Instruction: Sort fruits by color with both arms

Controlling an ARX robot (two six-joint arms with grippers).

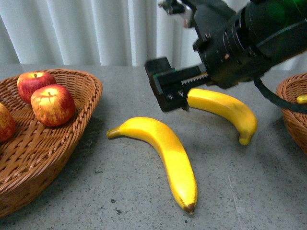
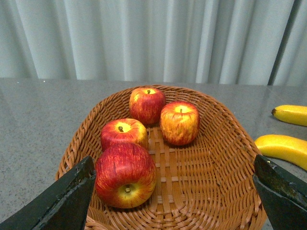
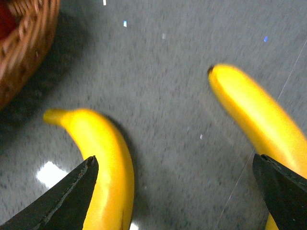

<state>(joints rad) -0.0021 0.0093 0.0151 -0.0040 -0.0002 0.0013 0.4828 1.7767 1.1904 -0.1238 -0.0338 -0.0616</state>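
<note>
Several red apples with yellow tops, among them one (image 2: 125,175) nearest my fingers, lie in a brown wicker basket (image 2: 225,139). My left gripper (image 2: 173,201) hangs open over that basket's near end, holding nothing. Three of the apples (image 1: 53,104) show in the front view. Two yellow bananas lie on the grey table: a near one (image 1: 163,148) and a far one (image 1: 225,108). My right gripper (image 1: 163,88) hovers open above them. In the right wrist view its fingers straddle the table between one banana (image 3: 103,153) and the other (image 3: 259,115).
A second wicker basket (image 1: 290,105) stands at the right edge with a bit of yellow fruit (image 1: 301,99) in it. The apple basket's rim (image 1: 91,91) is close to the near banana's stem. White curtains hang behind the table.
</note>
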